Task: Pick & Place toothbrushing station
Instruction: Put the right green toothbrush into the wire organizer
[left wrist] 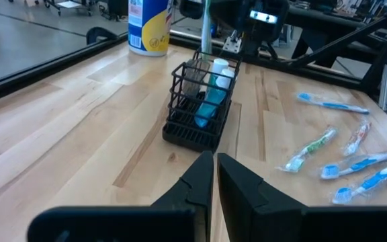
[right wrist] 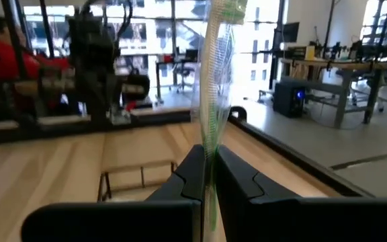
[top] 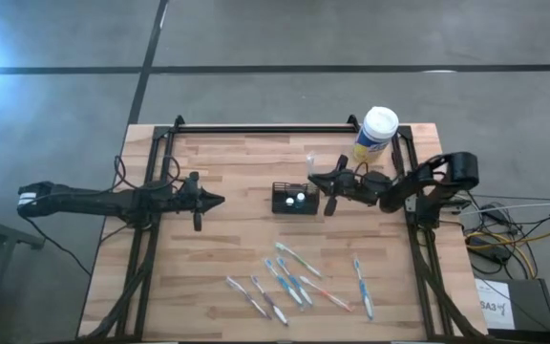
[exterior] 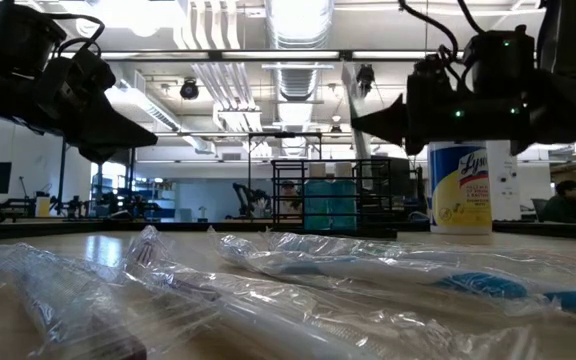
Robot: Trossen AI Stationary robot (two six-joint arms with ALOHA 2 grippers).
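Wrapped toothbrushes (top: 294,282) lie scattered near the table's (top: 227,158) front edge, writing on the wraps unreadable. At mid-table stands the black caddy (top: 294,199), holding white-capped blue tubes. Left gripper (top: 216,201) hovers left of it, jaws closed, empty. Right gripper (top: 315,178) is just right of the caddy, jaws clamped on a wrapped toothbrush (right wrist: 215,87). Back right corner: yellow canister (exterior: 459,187), label starts "Lys".
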